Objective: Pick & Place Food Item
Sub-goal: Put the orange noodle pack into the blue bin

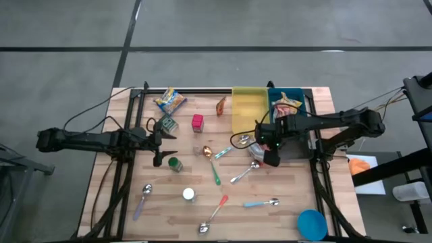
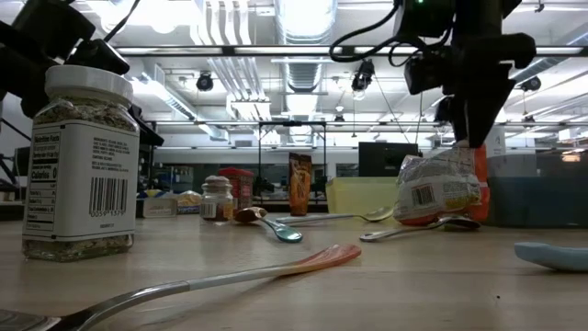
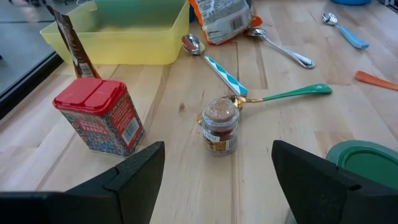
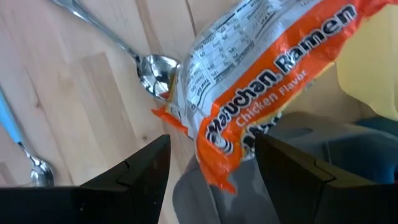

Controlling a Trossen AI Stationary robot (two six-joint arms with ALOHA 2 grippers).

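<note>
Plainly the right arm is in the approach-and-grasp step: the right gripper (image 4: 211, 162) points almost straight down at the ramen packet (image 4: 267, 81), its jaws parted about halfway with the packet's orange end lying between and just beyond them, nothing gripped as far as I can judge. From the low view the packet (image 2: 439, 191) looks to rest on the table (image 2: 386, 276) directly under those jaws, leaning a little. The next move, I would say, calls for lowering until the jaws straddle the crinkled wrapper, closing on it, then lifting it toward the bins just beyond: the yellow bin (image 1: 248, 108) or the blue one beside it. A spoon (image 4: 152, 71) lies touching the packet's edge, beside the jaws, and could be dragged along. Farther off, the left gripper (image 3: 214, 171) waits with jaws wide and empty, a small spice jar (image 3: 219, 126) ahead of them. Whether the right fingertips already touch the wrapper is hidden, and from above the arm covers most of the packet.
</note>
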